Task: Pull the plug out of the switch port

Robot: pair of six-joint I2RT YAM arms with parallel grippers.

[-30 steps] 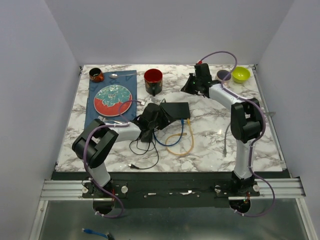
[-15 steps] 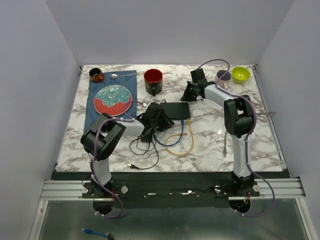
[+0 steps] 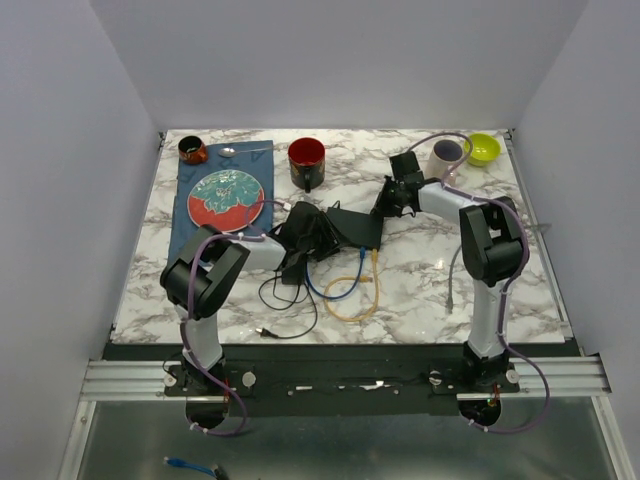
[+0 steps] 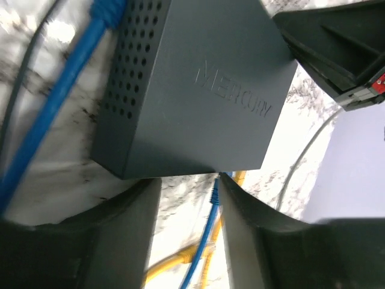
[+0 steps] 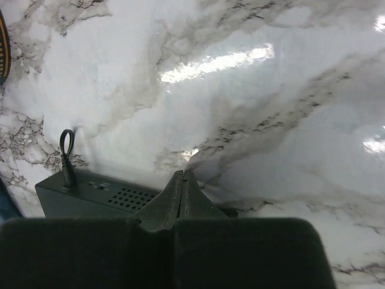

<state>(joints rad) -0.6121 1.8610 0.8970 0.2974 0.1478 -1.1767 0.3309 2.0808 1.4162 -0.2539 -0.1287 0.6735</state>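
- My right hand point(image 3: 388, 205) is clenched on nothing. Its tips are pinched together and set on the switch point(image 3: 352, 224) at the box's 1 o'clock corner. I judge this is a brace, so the box will not slide when a cable is tugged.
- My left hand point(image 3: 316, 234) reaches in from the switch's 9 o'clock side. Its fingers are apart and I can see nothing grasped between them.
- The blue cable point(image 3: 335, 288) and yellow cable point(image 3: 358, 296) loop over the table point(image 3: 430, 285) at the switch's 6 o'clock. They rise to its near edge, where the ports should be.
- I cannot pick out the plug itself in any view.
- Only the left wrist view shows the switch's lettered top and vented side. One edge runs across the mouth of my left hand's open fingers point(image 4: 129, 235), with blue and yellow cable beyond the gap. The port face is hidden there.
- Only the right wrist view shows the shut tips of my right hand point(image 5: 182, 179) touching the box's edge. A thin wire loop point(image 5: 66, 150) stands at 10 o'clock.
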